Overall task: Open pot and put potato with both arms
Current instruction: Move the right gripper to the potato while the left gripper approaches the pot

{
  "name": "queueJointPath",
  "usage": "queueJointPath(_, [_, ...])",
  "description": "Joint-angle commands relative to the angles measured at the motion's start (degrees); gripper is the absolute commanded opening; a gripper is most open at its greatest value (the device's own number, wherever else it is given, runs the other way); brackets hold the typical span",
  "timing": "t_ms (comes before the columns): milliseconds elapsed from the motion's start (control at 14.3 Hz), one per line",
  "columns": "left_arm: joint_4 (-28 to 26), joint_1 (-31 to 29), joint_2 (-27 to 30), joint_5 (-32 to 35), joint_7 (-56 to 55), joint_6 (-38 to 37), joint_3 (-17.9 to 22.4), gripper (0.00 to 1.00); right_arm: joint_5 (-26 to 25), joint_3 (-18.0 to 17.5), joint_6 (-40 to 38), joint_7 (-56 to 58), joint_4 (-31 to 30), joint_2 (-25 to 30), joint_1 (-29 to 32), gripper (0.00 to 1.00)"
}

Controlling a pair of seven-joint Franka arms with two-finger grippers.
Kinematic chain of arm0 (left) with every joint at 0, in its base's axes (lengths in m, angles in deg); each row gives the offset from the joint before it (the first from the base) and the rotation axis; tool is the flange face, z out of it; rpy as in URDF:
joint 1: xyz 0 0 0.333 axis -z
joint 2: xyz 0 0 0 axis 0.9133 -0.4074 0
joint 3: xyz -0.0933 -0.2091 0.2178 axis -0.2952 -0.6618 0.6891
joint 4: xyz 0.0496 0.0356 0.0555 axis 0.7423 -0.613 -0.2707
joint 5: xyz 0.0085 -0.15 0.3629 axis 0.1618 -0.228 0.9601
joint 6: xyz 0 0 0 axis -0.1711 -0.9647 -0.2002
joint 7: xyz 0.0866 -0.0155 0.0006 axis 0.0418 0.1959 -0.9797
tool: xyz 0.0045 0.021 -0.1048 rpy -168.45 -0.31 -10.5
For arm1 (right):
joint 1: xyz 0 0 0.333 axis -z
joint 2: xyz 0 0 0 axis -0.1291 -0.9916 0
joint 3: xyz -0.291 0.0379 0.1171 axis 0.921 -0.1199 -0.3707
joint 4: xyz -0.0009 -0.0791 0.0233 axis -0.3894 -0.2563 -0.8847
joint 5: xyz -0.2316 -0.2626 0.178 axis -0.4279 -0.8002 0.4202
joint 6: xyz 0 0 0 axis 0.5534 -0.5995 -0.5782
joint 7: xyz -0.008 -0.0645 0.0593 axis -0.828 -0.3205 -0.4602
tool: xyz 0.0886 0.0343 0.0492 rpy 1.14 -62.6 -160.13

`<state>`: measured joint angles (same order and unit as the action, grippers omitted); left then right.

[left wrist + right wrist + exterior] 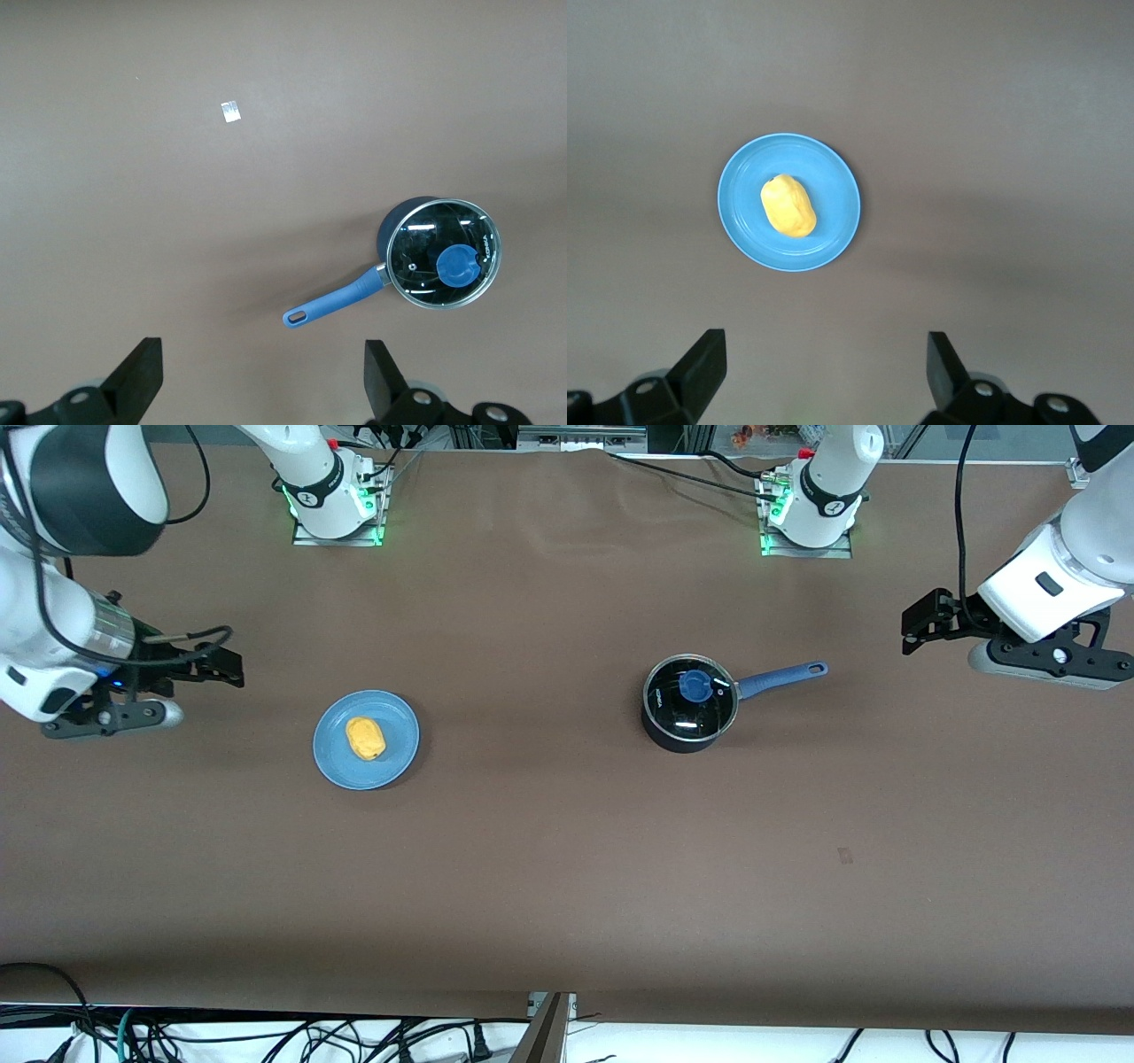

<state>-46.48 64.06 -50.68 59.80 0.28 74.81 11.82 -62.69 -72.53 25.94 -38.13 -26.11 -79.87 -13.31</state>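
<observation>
The black pot [682, 737] with its long blue handle [784, 677] stands toward the left arm's end of the table. Its glass lid [709, 713] with the blue knob [694, 686] sits on it. The yellow-orange potato [365, 738] lies on a flat blue plate [394, 717] toward the right arm's end. My left gripper [919, 624] hangs open and empty above the table past the handle's tip; its view shows the pot [394, 228] and its own gripper [263, 376]. My right gripper [230, 662] is open and empty above the table beside the plate; its view shows the potato [788, 205] and its own gripper [824, 372].
A small white tag [231, 112] lies on the brown table, nearer to the front camera than the pot; it also shows in the front view [844, 856]. The arm bases [335, 500] [811, 509] stand at the table's back edge. Cables run below the near edge.
</observation>
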Motion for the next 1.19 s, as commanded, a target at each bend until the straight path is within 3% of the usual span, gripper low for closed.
queueJointPath(0, [1.16, 0.32, -0.42, -1.38, -0.04, -1.26, 0.27, 1.0, 0.28, 0.16, -0.13, 1.21, 0.78, -1.73, 0.0, 1.0])
queueJointPath(490, [0.9, 1.72, -2.88, -0.42, 0.31, -1.62, 0.18, 1.0, -0.15, 0.16, 6.36, 0.16, -3.43, -4.89, -4.04, 1.0])
queueJointPath(1121, [0.99, 2.17, -4.54, 0.73, 0.31, -3.55, 0.0, 1.0, -0.15, 0.16, 21.46, -1.51, -16.6, -5.34, -6.77, 1.0])
